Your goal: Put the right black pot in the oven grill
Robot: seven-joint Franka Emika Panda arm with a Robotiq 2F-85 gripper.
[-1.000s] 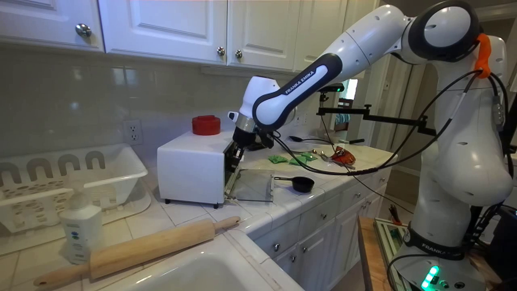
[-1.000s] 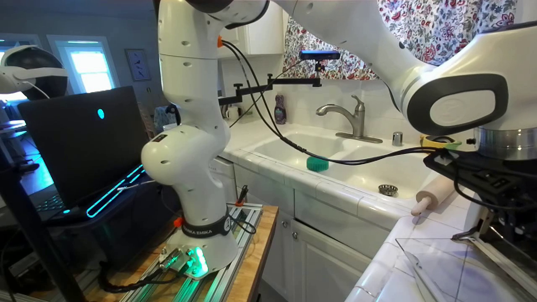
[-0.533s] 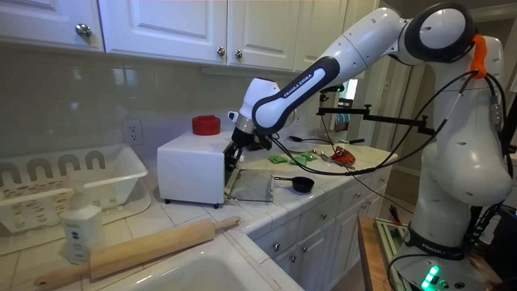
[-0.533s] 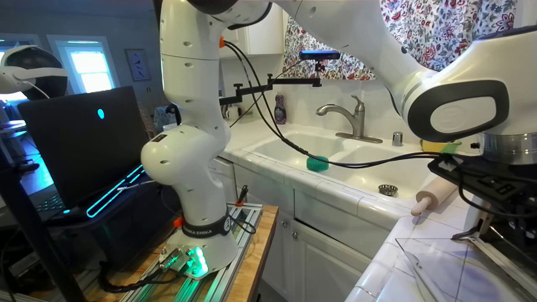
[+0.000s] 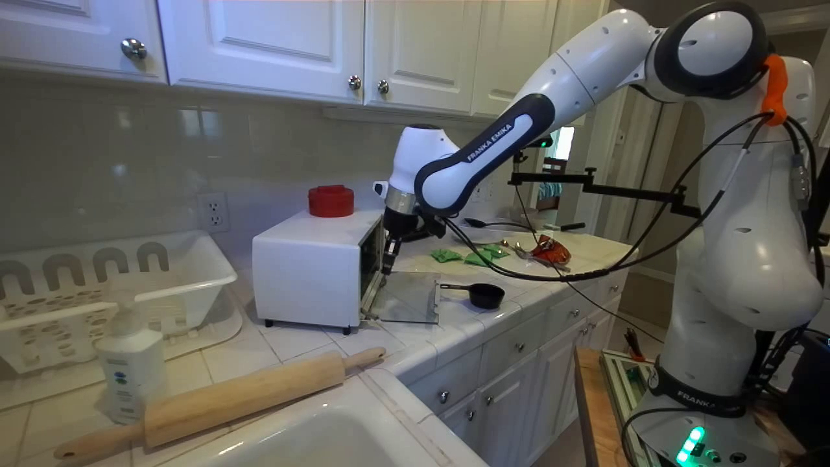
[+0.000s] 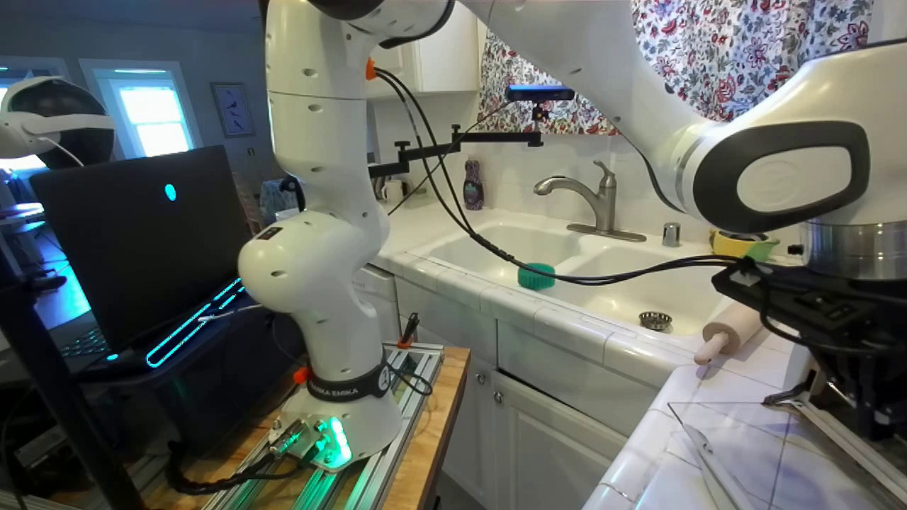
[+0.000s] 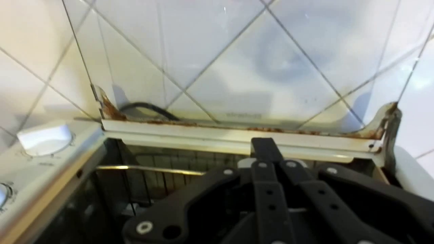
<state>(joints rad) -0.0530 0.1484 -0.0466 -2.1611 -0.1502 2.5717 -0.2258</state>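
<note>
Black pot (image 5: 486,296) sat on the surface (image 5: 412,337), near its front edge, ungrasped, handle (image 5: 455,287) toward the lowered glass door (image 5: 412,299). Farther in, the pincer (image 5: 388,267) had just backed out of the mouth of the oven (image 5: 306,279), to over the door's inner edge; fingers (image 7: 266,173) together, nothing visible between. Door work likely done, so fetching the pot looked next.
</note>
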